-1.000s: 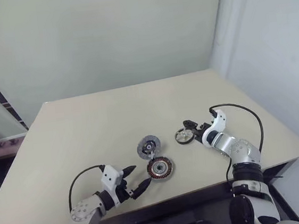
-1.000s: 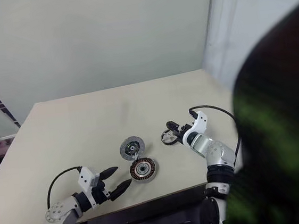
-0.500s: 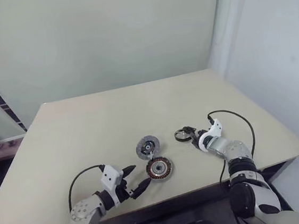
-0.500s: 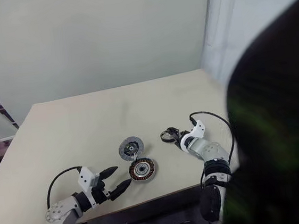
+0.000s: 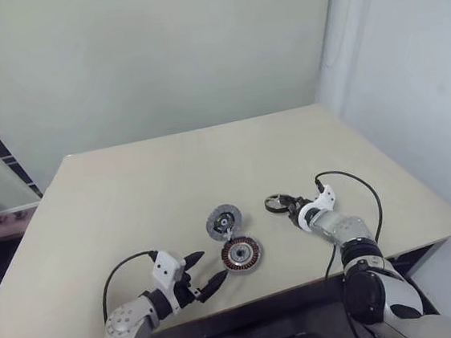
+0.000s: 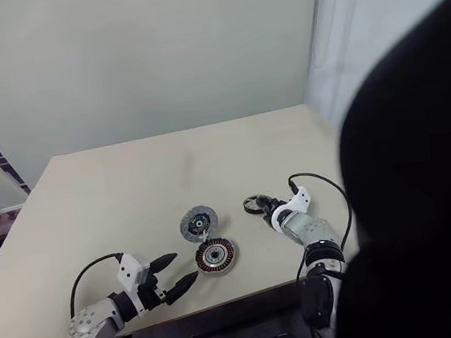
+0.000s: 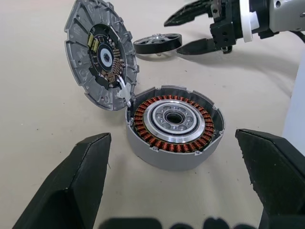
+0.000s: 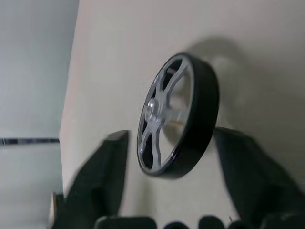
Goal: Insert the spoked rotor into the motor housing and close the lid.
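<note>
The spoked rotor [image 8: 178,114] lies on the table between the right tool's [image 5: 291,208] half-spread fingers, ungripped; left tool [image 5: 206,273] gapes empty.

Spoked rotor [image 7: 157,43] flat beyond open motor housing [image 7: 174,126], its lid [image 7: 101,52] seemingly hinged upright.

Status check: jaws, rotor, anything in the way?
Left gripper open, facing motor housing, lid up. Right gripper straddling spoked rotor, grip unclear. No obstruction.

On the worktop [image 5: 131,195] the motor housing [image 5: 240,255] sits near the front edge, the lid [image 5: 224,221] propped just behind it, the spoked rotor [image 5: 276,204] to their right.
</note>
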`<move>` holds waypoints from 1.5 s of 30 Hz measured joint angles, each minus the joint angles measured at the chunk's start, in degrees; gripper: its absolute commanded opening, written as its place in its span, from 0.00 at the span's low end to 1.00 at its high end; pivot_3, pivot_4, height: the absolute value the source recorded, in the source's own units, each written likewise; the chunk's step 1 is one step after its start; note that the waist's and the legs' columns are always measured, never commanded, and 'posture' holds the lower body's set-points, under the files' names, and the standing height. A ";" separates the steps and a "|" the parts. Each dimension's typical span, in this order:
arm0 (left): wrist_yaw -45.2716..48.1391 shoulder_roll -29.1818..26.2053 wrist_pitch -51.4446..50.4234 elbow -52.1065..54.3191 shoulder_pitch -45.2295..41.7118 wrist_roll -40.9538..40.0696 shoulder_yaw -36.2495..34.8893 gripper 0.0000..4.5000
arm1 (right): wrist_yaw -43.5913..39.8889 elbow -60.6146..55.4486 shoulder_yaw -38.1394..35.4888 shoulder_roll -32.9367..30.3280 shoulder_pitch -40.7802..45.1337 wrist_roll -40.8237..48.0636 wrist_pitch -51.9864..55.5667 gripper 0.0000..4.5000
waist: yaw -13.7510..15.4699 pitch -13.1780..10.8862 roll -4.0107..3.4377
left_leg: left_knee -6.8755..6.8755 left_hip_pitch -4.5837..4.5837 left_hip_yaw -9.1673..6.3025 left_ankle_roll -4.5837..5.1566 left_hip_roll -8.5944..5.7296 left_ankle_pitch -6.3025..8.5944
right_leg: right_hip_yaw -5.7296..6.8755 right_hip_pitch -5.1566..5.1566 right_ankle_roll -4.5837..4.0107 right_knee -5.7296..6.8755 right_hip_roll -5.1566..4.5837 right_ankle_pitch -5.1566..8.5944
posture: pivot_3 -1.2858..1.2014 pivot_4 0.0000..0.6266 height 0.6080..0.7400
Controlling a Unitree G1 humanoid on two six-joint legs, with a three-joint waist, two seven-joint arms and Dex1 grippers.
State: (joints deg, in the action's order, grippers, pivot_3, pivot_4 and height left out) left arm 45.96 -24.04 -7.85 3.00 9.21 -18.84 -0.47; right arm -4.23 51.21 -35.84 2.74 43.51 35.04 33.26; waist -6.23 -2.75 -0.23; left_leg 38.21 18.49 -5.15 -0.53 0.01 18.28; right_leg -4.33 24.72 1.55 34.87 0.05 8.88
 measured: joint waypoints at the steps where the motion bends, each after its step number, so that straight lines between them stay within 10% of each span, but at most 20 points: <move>1: -0.01 0.00 -0.01 0.00 -0.05 0.00 0.00 1.00 | 0.26 0.48 -0.40 0.00 0.20 0.46 -0.53 0.40 | 0.00 0.00 0.00 | 0.00 0.00 0.00 0.00 0.00 0.00 | -0.01 0.00 0.00 0.00 0.00 0.00 | 0.52 0.00 1.00; 6: -0.10 0.01 -0.01 0.00 -0.54 0.07 0.03 1.00 | 0.36 1.76 -1.23 -0.02 0.93 2.01 -1.86 0.09 | 0.00 0.00 0.00 | 0.00 -0.01 0.01 0.01 0.00 0.00 | -0.04 -0.01 0.00 0.00 0.02 0.00 | 0.52 0.00 1.00; 45: 1.93 -2.34 1.08 -2.92 -1.23 -0.03 -0.89 1.00 | 12.91 -52.14 8.12 5.45 -21.28 19.52 41.29 0.09 | 0.07 -0.15 -0.37 | 0.00 0.06 -0.01 0.12 -0.01 0.07 | -0.05 0.07 -0.08 -0.05 0.01 0.06 | 0.52 0.00 1.00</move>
State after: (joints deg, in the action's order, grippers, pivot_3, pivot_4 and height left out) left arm 47.89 -26.37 -6.77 0.08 7.98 -18.88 -1.36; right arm 8.68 -0.93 -27.72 8.18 22.23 54.56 74.55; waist -6.17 -2.90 -0.60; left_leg 38.21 18.55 -5.16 -0.41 0.00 18.35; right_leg -4.38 24.79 1.47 34.82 0.06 8.94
